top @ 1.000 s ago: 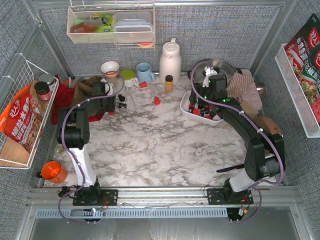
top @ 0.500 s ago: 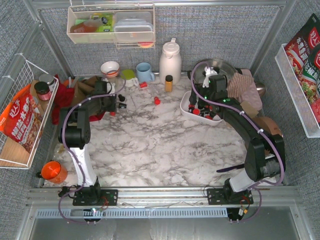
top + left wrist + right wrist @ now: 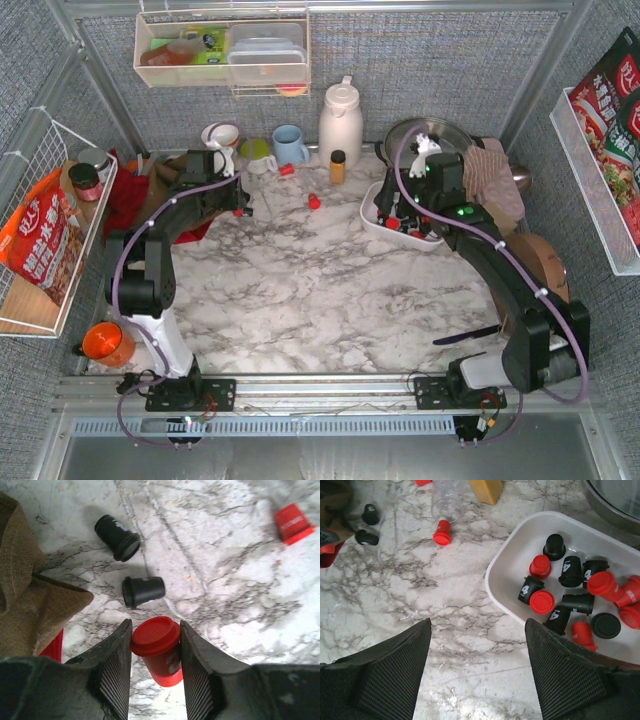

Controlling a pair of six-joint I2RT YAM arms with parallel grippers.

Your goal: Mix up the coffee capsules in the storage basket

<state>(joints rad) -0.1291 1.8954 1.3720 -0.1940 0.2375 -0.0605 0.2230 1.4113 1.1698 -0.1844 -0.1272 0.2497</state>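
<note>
The storage basket, a shallow white tray (image 3: 370,214), sits at the back right and holds several red and black coffee capsules (image 3: 542,602); its rim shows in the right wrist view (image 3: 496,575). My left gripper (image 3: 155,630) is shut on a red capsule (image 3: 162,652) and holds it above the marble, at the back left in the top view (image 3: 238,205). Two black capsules (image 3: 117,537) (image 3: 144,590) and a red one (image 3: 294,522) lie loose beyond it. My right gripper (image 3: 477,630) is open and empty, over the marble at the basket's near-left edge (image 3: 395,215).
A loose red capsule (image 3: 314,201) lies mid-table and another (image 3: 287,170) by the blue mug (image 3: 290,143). An amber bottle (image 3: 338,165), a white jug (image 3: 340,120) and a metal pan (image 3: 440,135) stand at the back. Brown cloth (image 3: 30,595) lies left of my left gripper.
My left arm has stretched farther back and right over the loose capsules. My right arm has shifted a little right and back from the basket.
</note>
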